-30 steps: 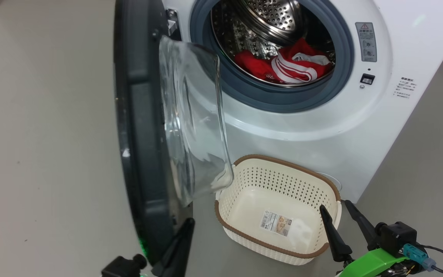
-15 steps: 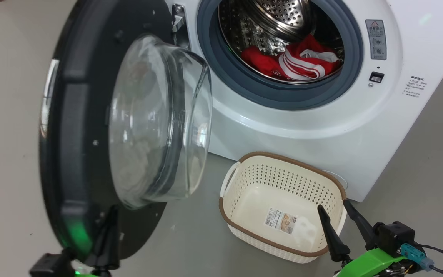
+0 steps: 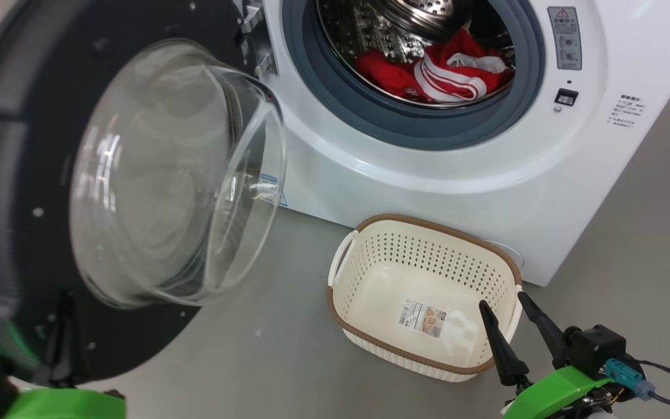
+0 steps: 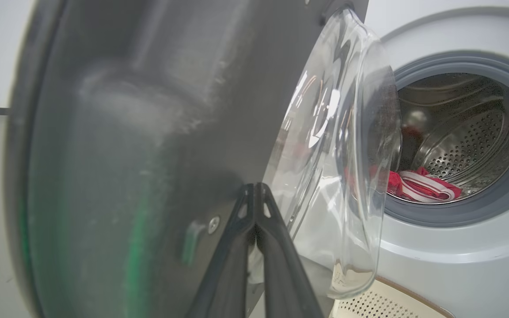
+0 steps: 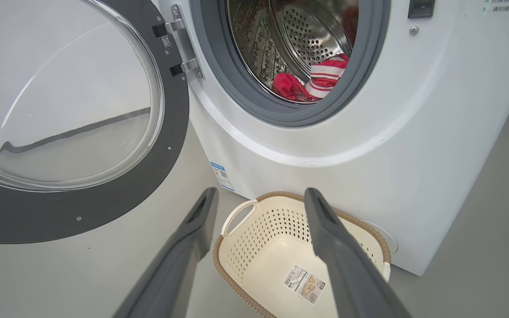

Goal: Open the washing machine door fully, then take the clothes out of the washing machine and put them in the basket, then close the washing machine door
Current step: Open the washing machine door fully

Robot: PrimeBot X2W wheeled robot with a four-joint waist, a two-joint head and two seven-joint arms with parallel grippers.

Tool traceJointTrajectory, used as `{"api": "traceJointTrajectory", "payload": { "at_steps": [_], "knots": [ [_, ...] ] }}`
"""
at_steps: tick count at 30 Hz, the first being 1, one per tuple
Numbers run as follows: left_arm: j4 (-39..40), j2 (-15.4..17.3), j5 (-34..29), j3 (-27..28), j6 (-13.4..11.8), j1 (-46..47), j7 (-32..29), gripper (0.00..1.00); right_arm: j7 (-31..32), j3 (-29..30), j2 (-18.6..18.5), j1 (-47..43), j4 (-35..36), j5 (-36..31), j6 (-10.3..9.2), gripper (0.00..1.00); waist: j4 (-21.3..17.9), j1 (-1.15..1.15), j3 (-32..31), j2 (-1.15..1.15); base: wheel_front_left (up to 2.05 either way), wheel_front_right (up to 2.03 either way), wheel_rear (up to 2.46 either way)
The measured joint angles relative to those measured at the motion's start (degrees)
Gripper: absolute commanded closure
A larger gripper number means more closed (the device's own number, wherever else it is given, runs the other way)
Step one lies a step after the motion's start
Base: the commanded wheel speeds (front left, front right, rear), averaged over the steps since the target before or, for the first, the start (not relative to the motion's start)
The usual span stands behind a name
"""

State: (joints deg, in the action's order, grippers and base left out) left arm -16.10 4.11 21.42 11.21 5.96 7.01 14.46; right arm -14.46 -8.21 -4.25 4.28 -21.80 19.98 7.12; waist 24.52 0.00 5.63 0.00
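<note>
washing machine door (image 3: 15,192) stands wide open at left, glossy black rim, bulging clear glass bowl. left gripper (image 4: 254,192) has fingers pressed together, tips at the door's dark inner face, probably used as a blunt pusher to open it fully. right gripper (image 5: 260,194) has fingers apart and empty, above the cream perforated basket (image 3: 416,224), which sits just in front of the white washing machine (image 3: 428,186) for a short drop. soft red-white clothes (image 3: 439,73) lie crumpled in the perforated steel drum (image 3: 370,35).

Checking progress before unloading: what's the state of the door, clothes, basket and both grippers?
Washing machine door: wide open.
Clothes: piled inside the drum.
Basket: upright, empty.
Left gripper: shut, tips at the door's inner face.
Right gripper: open, empty, near the basket.
</note>
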Motion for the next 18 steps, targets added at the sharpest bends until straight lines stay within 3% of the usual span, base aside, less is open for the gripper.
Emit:
{"api": "traceJointTrajectory", "payload": {
  "at_steps": [12, 18],
  "knots": [
    [-7.25, 2.61, -0.29, 11.16, 0.74, 7.65, 0.00, 1.00, 0.00, -0.43, -0.59, 1.65, -0.09, -0.55, 0.00, 0.00, -1.41, 0.00, 2.46, 0.00, 0.00, 0.00, 0.00],
    [-10.72, 4.17, -0.82, 13.63, 1.18, 10.59, 0.02, 1.00, 0.00, -0.45, -0.97, 2.82, -0.04, -1.03, 0.00, 0.00, -1.74, 0.00, 3.83, 0.00, 0.00, 0.00, 0.00]
  ]
}}
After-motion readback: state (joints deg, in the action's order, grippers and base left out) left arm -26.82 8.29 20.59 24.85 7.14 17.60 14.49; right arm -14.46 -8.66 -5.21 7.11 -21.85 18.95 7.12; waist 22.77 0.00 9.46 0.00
